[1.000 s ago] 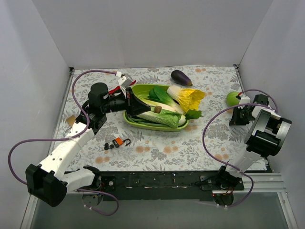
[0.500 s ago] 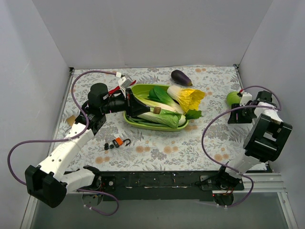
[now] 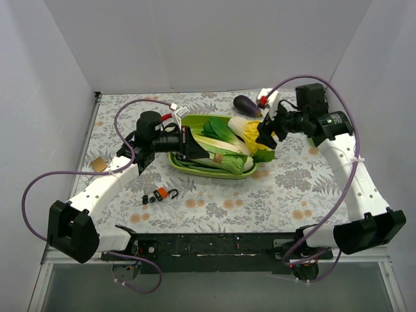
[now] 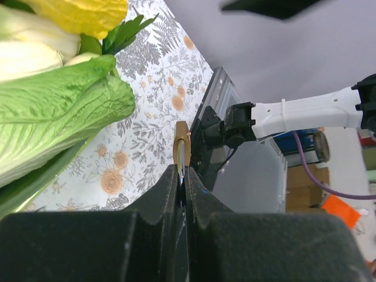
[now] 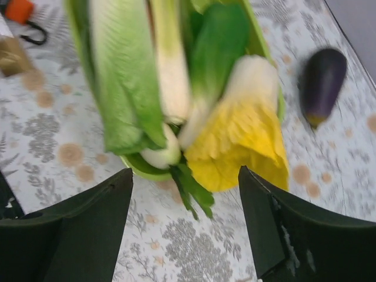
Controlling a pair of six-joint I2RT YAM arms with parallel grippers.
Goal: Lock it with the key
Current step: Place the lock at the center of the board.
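Key [image 4: 182, 145] clamped in left gripper [image 4: 183, 176], long axis along jaws, head rightward, right gripper [image 5: 185, 173] wide, empty, floral tablecloth [image 3: 292, 185], white walls [image 3: 208, 45]

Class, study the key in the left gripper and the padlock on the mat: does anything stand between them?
Yes. The left gripper holds the key over the green tray; the padlock lies on the mat beyond its near side. The tray's near rim and a lettuce leaf lie between; past the rim only mat shows.
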